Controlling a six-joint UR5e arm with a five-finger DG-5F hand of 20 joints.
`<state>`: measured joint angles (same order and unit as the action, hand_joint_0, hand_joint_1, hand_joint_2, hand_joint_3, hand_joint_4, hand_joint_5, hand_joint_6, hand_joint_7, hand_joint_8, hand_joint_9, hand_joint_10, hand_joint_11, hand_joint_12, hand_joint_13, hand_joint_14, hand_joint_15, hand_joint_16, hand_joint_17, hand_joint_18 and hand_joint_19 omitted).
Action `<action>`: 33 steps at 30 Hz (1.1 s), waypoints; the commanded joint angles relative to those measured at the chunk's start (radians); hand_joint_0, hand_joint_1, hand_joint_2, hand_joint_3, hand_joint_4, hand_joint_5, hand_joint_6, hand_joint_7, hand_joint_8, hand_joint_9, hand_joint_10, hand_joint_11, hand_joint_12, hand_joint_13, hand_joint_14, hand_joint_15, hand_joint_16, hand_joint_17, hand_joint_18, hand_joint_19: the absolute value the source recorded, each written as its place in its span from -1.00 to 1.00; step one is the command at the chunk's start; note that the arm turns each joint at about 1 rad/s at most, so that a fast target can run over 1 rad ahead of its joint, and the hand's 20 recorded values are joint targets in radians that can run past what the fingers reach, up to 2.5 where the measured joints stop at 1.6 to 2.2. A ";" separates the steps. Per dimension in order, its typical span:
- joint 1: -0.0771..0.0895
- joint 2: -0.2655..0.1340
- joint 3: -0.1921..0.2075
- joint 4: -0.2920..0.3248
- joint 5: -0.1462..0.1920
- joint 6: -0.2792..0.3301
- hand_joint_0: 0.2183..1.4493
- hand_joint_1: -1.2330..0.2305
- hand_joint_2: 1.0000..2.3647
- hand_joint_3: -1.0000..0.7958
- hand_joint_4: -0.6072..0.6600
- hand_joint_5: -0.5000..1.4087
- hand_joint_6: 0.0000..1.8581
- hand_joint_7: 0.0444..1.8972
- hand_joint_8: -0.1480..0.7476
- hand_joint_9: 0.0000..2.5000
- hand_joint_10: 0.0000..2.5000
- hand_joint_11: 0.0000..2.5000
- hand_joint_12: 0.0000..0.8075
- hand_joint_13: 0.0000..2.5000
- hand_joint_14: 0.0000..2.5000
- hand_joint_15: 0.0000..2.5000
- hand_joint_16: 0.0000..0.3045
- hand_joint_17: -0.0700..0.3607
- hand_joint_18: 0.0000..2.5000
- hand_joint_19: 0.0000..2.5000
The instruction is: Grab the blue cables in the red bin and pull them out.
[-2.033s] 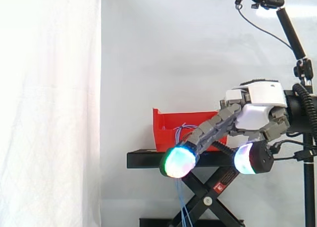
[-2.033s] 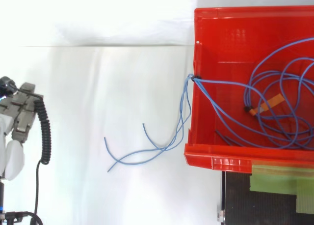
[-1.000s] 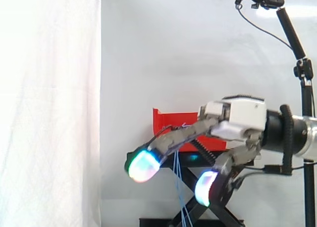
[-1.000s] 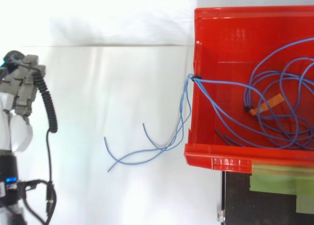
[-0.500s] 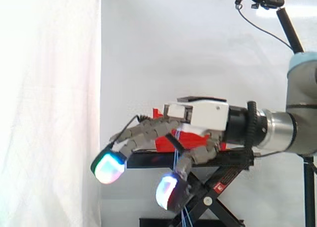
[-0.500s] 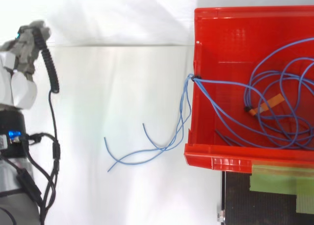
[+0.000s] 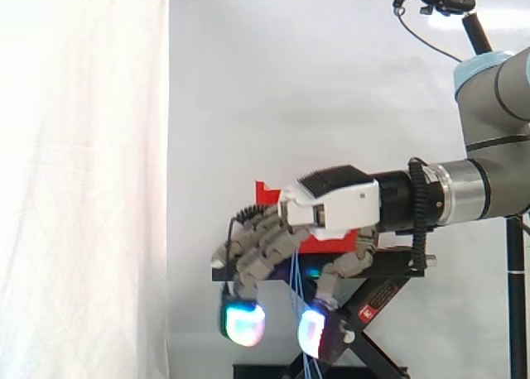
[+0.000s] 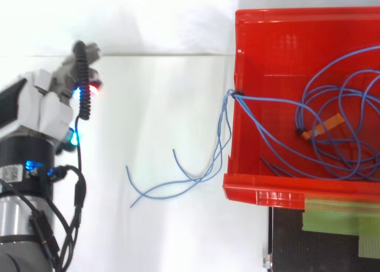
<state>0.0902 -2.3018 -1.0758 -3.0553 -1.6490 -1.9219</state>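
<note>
A: State of the fingers (image 7: 243,323)?
B: Drooped downward, loosely spread, nothing in them. In the top view the hand (image 8: 44,106) is well apart from the red bin (image 8: 279,34), out beyond its left wall.
A: And the blue cables (image 8: 332,135)?
B: Mostly coiled inside the bin. A few strands (image 8: 224,126) cross the left wall mid-edge and hang down, with the loose ends trailing toward the hand's side.
A: Best grab?
B: Probably those strands. They run vertically at the wall, so close in sideways.
</note>
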 commanded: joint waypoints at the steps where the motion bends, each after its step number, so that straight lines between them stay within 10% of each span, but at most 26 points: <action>1: -0.015 0.001 0.000 -0.266 -0.008 -0.015 -0.12 -0.62 -1.00 -1.00 0.11 0.15 -0.77 -0.24 -0.06 -0.45 -0.98 -0.47 -0.09 -0.71 -0.99 -0.83 -0.66 -0.14 -0.73 -0.68; 8: -0.044 0.001 0.007 -0.276 -0.054 -0.038 -0.12 -0.67 -1.00 -1.00 0.10 0.10 -0.63 -0.31 -0.08 -0.46 -0.98 -0.46 -0.10 -0.70 -0.99 -0.82 -0.66 -0.14 -0.73 -0.67; 15: -0.081 -0.001 0.007 -0.237 -0.083 -0.308 -0.12 -0.69 -1.00 -1.00 0.09 0.14 -0.85 -0.24 -0.09 -0.46 -0.98 -0.46 -0.11 -0.70 -0.99 -0.82 -0.66 -0.14 -0.72 -0.68; 33: -0.089 0.001 0.016 -0.181 -0.078 -0.499 -0.13 -0.67 -1.00 -1.00 0.12 0.15 -1.00 -0.23 -0.08 -0.41 -0.98 -0.31 -0.10 -0.64 -0.99 -0.76 -0.67 -0.14 -0.70 -0.65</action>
<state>0.0020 -2.3018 -1.0665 -3.2501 -1.7277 -2.3901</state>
